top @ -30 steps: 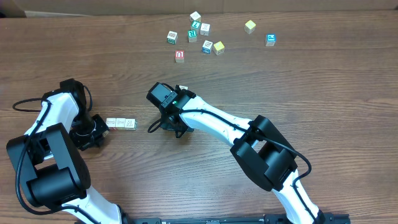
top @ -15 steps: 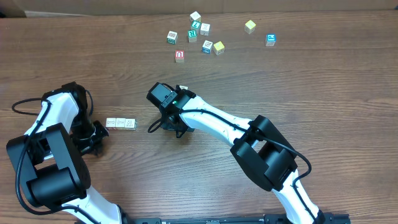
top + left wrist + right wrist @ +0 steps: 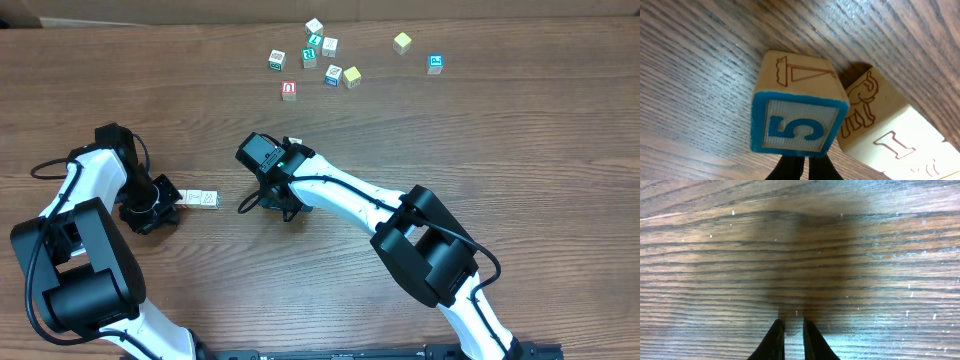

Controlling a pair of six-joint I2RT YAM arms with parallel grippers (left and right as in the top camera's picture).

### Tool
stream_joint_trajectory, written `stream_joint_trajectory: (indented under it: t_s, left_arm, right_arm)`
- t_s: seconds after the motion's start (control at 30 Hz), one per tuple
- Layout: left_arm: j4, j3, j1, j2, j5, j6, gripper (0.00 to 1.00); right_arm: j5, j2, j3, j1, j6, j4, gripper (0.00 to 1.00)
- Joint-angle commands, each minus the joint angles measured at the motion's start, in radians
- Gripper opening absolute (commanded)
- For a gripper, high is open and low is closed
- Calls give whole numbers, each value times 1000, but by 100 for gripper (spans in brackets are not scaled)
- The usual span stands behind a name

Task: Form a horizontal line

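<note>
A: Where's the row?
B: Got the horizontal line (image 3: 200, 197) left-centre of overhead frame. Wrist cam: blue "5" cube (image 3: 799, 125) at its end, touching the elephant-faced neighbour (image 3: 862, 102), a bit skewed.
A: Any change vs 0.5 s ago?
B: Yes, left gripper (image 3: 803, 169) swung up from lower left and is now right behind the blue cube. Fingers together, holding nothing. Prob. nudging the end flush, so nearly done. Also right gripper (image 3: 793, 339) pinched together, empty, mid-frame.

A dark brown wood-grain surface (image 3: 520, 130) filled the view, with a dark shadow across its middle.
</note>
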Motion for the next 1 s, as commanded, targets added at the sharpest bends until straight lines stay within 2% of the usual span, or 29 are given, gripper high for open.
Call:
stream_joint_trajectory:
  t_s: [0.0, 0.23, 0.33, 0.97]
  left_arm:
    - [-20, -1, -2, -18, -11, 19, 4]
    - [-51, -1, -2, -18, -178, 14, 4]
    - [-46, -1, -2, -18, -235, -25, 4]
    - [47, -1, -2, -18, -233, -45, 4]
  right_arm:
    - [30, 21, -17, -8, -5, -14, 12]
    - [34, 21, -17, -8, -4, -13, 12]
    - [34, 21, -17, -8, -5, -13, 12]
    - [37, 21, -17, -8, -4, -13, 12]
